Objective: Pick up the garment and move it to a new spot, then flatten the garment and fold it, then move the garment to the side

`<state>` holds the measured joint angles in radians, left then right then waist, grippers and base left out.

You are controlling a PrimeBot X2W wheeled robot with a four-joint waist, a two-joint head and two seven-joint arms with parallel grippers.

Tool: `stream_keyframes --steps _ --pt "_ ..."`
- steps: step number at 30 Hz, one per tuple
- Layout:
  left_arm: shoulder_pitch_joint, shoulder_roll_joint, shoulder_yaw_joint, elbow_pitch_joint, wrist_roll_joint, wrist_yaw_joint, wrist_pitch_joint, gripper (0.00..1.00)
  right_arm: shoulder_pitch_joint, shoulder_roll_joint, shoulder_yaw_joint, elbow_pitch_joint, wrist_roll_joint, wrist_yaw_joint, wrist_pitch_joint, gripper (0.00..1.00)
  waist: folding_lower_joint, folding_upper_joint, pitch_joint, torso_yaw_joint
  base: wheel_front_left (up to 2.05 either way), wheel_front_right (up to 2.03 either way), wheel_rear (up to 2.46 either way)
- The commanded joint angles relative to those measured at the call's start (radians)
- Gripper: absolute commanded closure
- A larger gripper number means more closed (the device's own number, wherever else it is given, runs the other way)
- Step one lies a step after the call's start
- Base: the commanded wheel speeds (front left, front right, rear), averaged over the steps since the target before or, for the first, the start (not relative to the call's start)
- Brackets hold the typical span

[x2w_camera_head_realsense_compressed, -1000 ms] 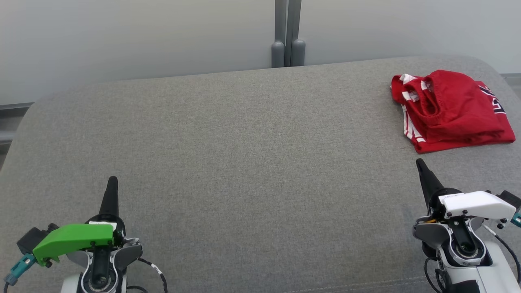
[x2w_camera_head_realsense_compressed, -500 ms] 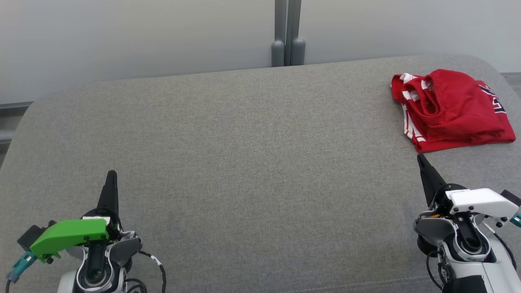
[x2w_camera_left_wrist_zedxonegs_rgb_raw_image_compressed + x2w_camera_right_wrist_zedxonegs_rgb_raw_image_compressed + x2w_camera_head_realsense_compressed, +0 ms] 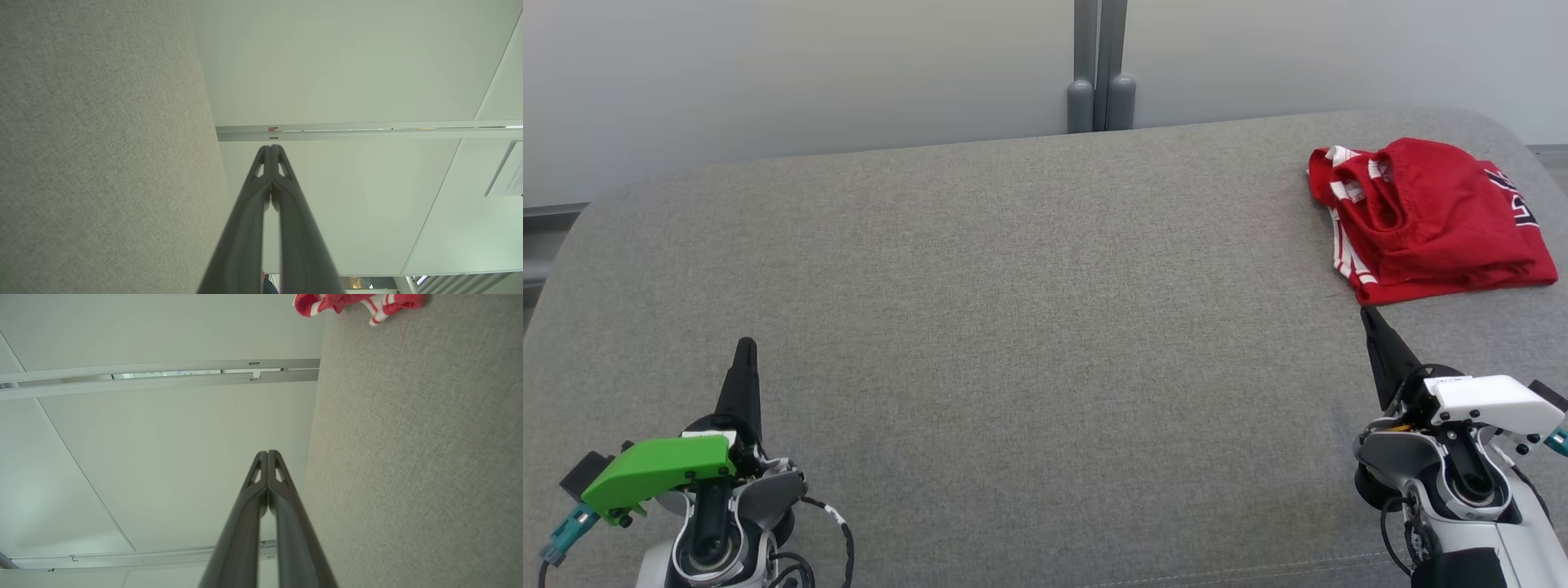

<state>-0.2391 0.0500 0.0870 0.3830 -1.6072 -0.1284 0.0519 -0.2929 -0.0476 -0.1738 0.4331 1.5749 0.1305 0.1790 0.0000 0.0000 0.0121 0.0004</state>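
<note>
Garment (image 3: 1429,220): red, folded, lying at the far right of the grey tabletop (image 3: 1045,286).
Left gripper (image 3: 745,347): fingers pressed together, holding nothing, near left.
Right gripper (image 3: 1366,314): fingers pressed together, holding nothing, tip near the garment's near edge.

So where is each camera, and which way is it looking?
Head view: on the robot's head, looking forward and down at the grey cushion and the red garment at far right; left jaws and right jaws show, shut, at the bottom corners.
Left wrist view: on the left wrist, looking along the left jaws, past the cushion toward a pale wall.
Right wrist view: on the right wrist, looking along the right jaws at wall and cushion.
Shared: head and right wrist views both catch the garment.
</note>
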Motion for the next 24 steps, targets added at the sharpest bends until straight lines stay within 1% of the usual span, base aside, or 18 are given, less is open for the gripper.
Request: stream_keyframes --steps 1,24 --pt "-0.018 0.000 0.002 -0.001 0.002 -0.005 0.005 1.00 -0.009 -0.005 -0.001 0.002 0.005 0.000 0.002 1.00 0.0000 0.0000 0.000 0.000 0.00 0.00 0.00" --pt "-0.017 0.000 0.001 -0.001 0.002 -0.005 0.005 1.00 -0.009 -0.005 -0.001 0.002 0.005 0.000 0.002 1.00 0.0000 0.0000 0.000 0.000 0.00 0.00 0.00"
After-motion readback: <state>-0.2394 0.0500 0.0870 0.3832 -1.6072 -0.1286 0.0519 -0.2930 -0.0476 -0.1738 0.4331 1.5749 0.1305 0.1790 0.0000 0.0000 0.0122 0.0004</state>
